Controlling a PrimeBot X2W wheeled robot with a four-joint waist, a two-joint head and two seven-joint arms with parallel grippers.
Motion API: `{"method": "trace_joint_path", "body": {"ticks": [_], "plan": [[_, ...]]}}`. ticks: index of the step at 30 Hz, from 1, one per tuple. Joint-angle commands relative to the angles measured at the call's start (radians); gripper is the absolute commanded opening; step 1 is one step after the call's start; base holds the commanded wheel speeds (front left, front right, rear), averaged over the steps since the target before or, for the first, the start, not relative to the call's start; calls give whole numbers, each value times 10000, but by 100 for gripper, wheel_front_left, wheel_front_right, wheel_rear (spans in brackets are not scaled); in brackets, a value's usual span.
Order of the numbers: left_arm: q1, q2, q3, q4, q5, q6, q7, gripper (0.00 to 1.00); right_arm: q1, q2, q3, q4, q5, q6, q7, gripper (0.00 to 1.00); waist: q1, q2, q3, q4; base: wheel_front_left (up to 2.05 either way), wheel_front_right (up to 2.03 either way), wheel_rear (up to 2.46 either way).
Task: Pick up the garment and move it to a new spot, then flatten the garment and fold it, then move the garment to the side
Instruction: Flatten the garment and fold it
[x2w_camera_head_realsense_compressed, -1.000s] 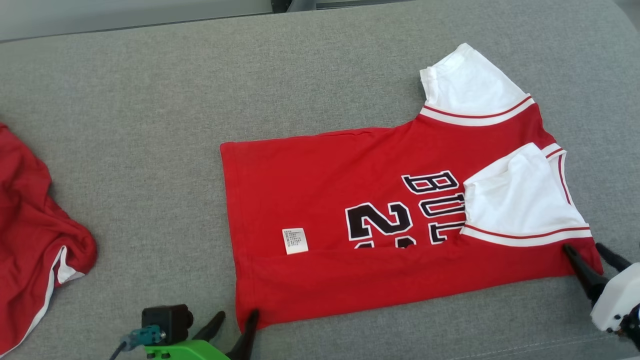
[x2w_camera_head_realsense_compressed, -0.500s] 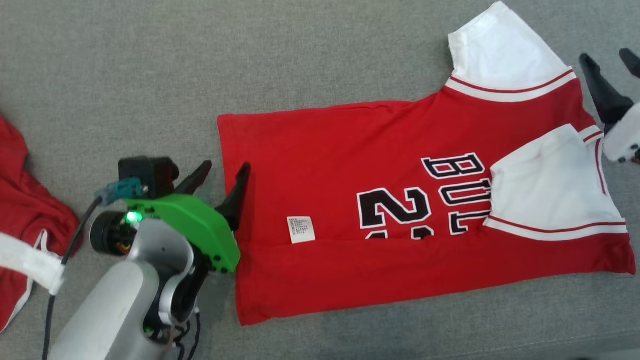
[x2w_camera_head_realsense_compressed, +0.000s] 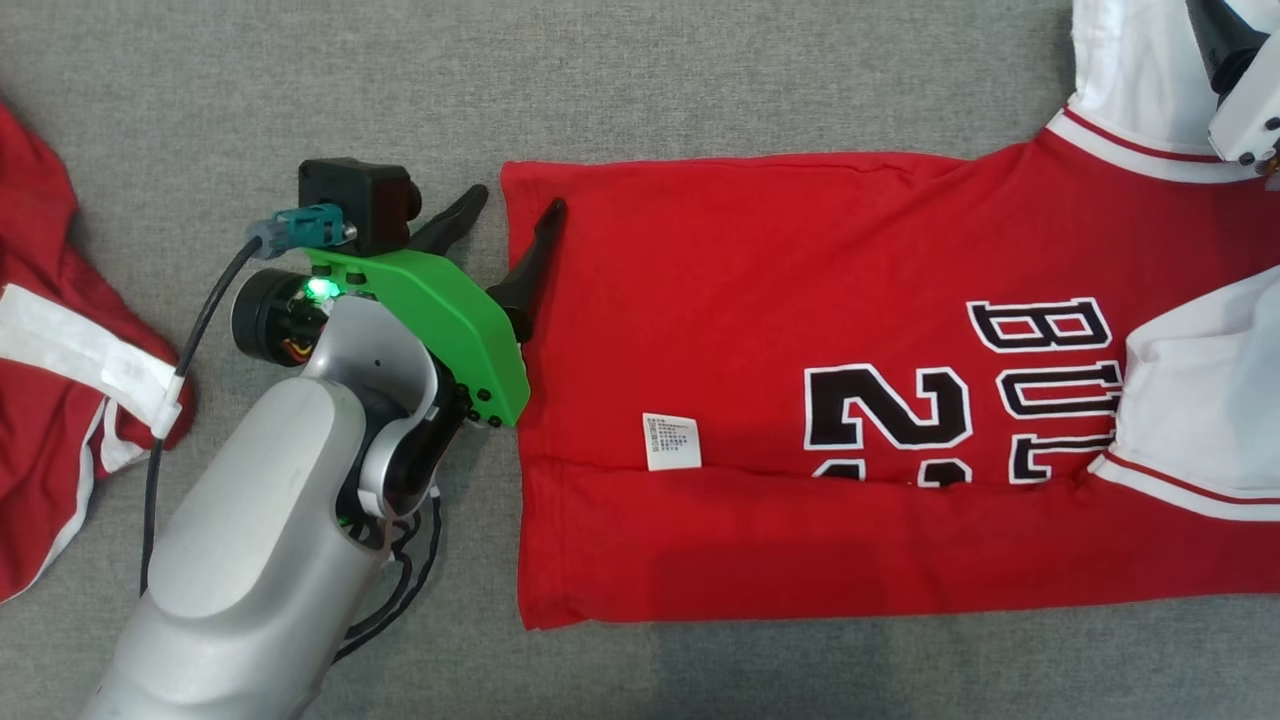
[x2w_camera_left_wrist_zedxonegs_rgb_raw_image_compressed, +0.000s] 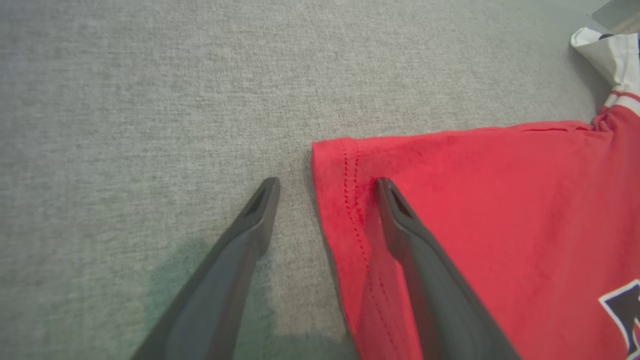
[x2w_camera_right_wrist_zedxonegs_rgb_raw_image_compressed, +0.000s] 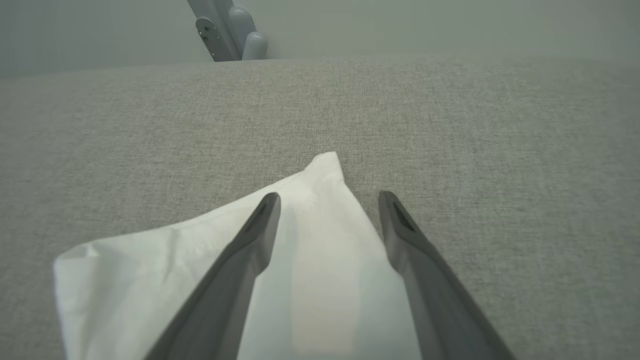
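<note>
The near strip (x2w_camera_head_realsense_compressed: 800, 545) of the garment (x2w_camera_head_realsense_compressed: 820, 330) is lying folded over the body, with the care label (x2w_camera_head_realsense_compressed: 672, 442) facing up at the fold line. The garment is resting flat on the grey fabric surface (x2w_camera_head_realsense_compressed: 700, 80), sleeves toward the right.

Both claws are departing from that near edge, where they were standing one second ago, and are advancing to the garment's far edge.

The left claw (x2w_camera_head_realsense_compressed: 515, 198) is standing with its fingers spread apart, straddling the garment's far hem corner (x2w_camera_left_wrist_zedxonegs_rgb_raw_image_compressed: 340, 160). One finger is over the red cloth and the other is over bare surface just beside it. The right claw (x2w_camera_right_wrist_zedxonegs_rgb_raw_image_compressed: 328, 196) is likewise spread apart and gripping nothing, poised over the garment's far white sleeve (x2w_camera_right_wrist_zedxonegs_rgb_raw_image_compressed: 320, 260).

Judgement: the near fold is looking complete, and the claws are lining up on the far edge for the second fold.
</note>
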Motion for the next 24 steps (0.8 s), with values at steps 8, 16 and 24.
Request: {"method": "trace_joint_path", "body": {"ticks": [8,16,24], "plan": [[-133,-177,-220,409,-194,-260,212,100,-357,-8,571,691,176,-5,-65,40,-1,0,231,160,0,0,0],[-99,-211,-448,602,-325,-493,358,0,-246,-66,1122,796,607,-6,-733,0,-1,0,98,-133,0,0,0],[-168,16,-71,773,-197,-447,-326,0,-220,-179,1278,880,1064,-6,-1881,0,-1,0,-405,-435,0,0,0]]}}
